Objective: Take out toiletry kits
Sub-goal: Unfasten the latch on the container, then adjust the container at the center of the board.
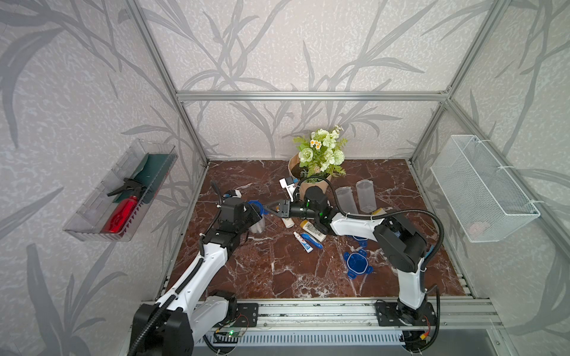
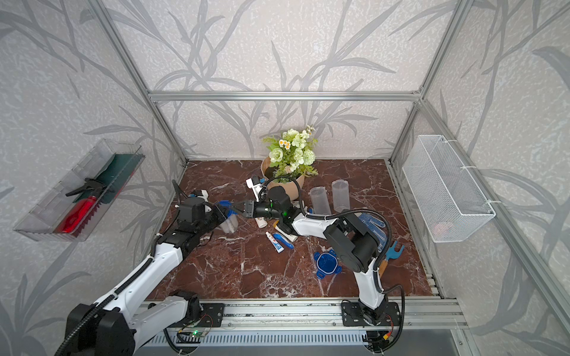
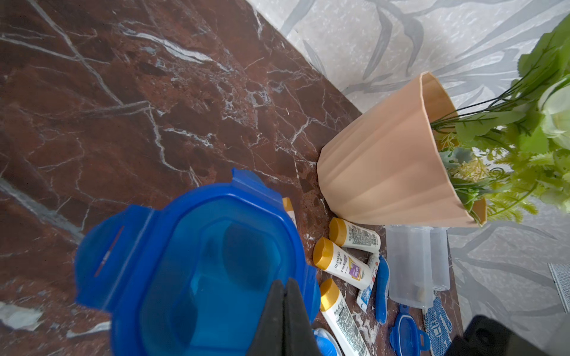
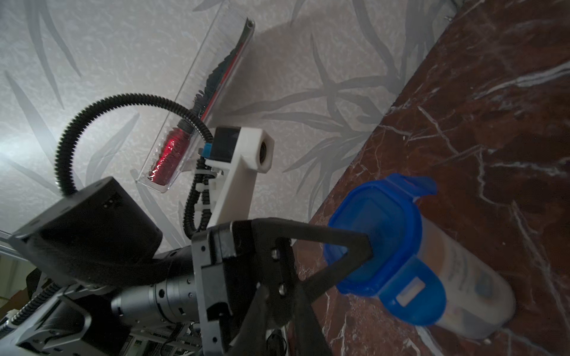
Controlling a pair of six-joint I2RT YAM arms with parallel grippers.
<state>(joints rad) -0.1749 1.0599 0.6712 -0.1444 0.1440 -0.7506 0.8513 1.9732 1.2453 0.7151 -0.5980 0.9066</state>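
L arm: left gripper [image 4: 367, 249] is clenched, tips meeting on the rim of the blue lid [image 4: 377, 225]. We can't tell if it pinches the rim or only rests there.
R arm: right gripper [image 1: 267, 210] comes in from the right of the frame, jaws slightly open. In both top views its tips sit just beside the lid's right edge. Whether a clip is caught between them, we can't tell.
Jar: clear jar [image 4: 462, 286] is tilted w/ the lid on, left of centre in the top views, partly under the L wrist. One clip flap [image 4: 416, 183] sticks out from the rim. We see pale contents thru the wall, too blurred to name.
Kits out: these lie mid-frame in the top views, on the marble table [image 1: 246, 277]. The toothpaste tube [image 1: 303, 243] is just beside the blue toothbrush [image 1: 312, 240]. A white bottle [image 1: 314, 231] w/ yellow cap lies just behind them. A second bottle [image 1: 289, 222] lies under the R gripper body.
Empties: two empty jars [image 1: 346, 200] stand lidless right of centre, near the flower pot [image 1: 294, 168].
Loose lid: loose lid [image 1: 357, 262] lies flat, lower right of centre.
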